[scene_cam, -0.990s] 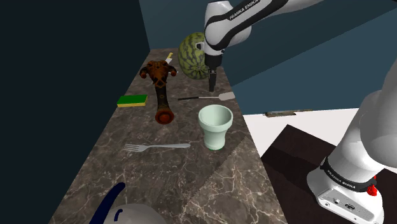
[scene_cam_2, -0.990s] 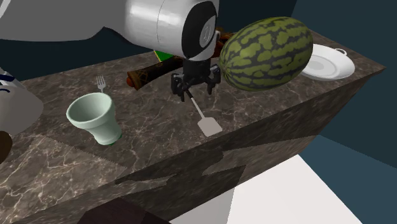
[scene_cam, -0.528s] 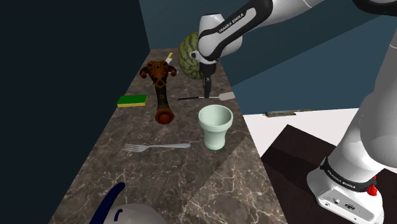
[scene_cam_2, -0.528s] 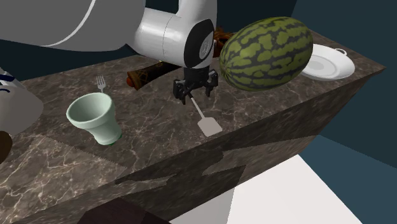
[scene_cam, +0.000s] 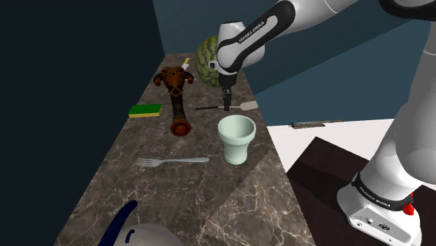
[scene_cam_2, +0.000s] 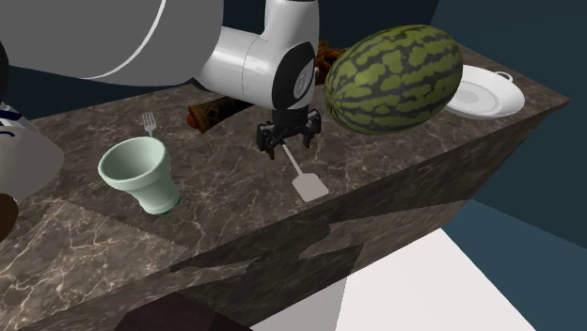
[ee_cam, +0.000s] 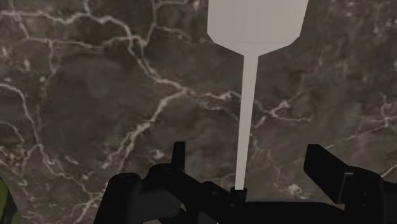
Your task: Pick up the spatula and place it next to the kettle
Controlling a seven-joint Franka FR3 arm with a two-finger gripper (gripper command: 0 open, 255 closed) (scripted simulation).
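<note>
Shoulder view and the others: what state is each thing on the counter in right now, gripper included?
spatula: lying flat on the counter, not held.
gripper: open, fingers either side of the spatula's handle, not clasping it.
cup: upright, empty.
fork: lying flat.
sponge: lying flat.
watermelon: whole.
plate: right way up, empty.

Dark marble counter (scene_cam: 209,203) with pale veins, blue wall (scene_cam: 189,21) behind, white floor (scene_cam: 335,133) at the shoulder view's right. Striped green watermelon (scene_cam_2: 395,80) at the far end, white plate (scene_cam_2: 484,94) just beyond it near the counter corner. Pale green cup (scene_cam: 236,138) upright mid-counter. Silver fork (scene_cam: 171,161) flat, near the cup. Brown carved wooden piece (scene_cam: 176,98) lying lengthwise, with a green and yellow sponge (scene_cam: 145,110) beside it at the counter edge.
</note>
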